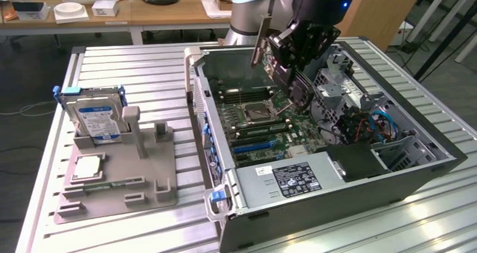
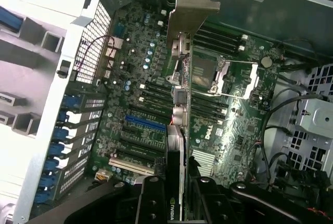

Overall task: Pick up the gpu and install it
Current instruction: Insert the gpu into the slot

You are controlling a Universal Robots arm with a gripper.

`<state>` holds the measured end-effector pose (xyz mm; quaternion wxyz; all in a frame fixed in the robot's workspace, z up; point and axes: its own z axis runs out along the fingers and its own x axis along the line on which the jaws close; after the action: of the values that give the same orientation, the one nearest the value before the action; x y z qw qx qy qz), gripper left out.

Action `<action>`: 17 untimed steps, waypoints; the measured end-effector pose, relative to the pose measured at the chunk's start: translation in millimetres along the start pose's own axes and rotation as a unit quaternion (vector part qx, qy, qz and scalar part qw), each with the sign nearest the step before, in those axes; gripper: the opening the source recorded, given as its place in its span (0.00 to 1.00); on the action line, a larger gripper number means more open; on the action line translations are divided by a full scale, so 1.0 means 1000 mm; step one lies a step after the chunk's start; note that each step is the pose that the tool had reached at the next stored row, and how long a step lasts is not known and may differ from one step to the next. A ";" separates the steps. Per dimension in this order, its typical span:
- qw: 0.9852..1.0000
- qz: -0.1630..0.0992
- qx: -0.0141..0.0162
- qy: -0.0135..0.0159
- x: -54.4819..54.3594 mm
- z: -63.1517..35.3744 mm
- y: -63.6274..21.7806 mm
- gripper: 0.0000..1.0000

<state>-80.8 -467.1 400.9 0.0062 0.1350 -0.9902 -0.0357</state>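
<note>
The gpu (image 1: 262, 41) is a thin dark card with a pale metal bracket (image 2: 193, 3) at one end. It hangs edge-on above the open computer case (image 1: 313, 152), over the motherboard (image 2: 140, 94). My gripper (image 1: 292, 60) is shut on the card's dark end (image 2: 176, 151), with black fingers (image 2: 151, 203) on both sides of it. The card is in the air, clear of the board. The blue and white expansion slots (image 2: 144, 124) lie beside and below it.
A silver hard drive (image 1: 93, 116) stands on the grey fixture tray (image 1: 149, 197) at the exterior view's left, with a processor chip (image 1: 87, 166) on it. Case walls, the drive cage (image 1: 350, 91) and cables (image 1: 372, 124) surround the board. Desks stand behind.
</note>
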 end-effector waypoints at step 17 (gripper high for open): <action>0.999 -0.040 0.000 0.003 -0.003 -0.0001 -0.0008 0.26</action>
<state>-77.8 -467.1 400.9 0.0076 0.1742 -0.9840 -0.0354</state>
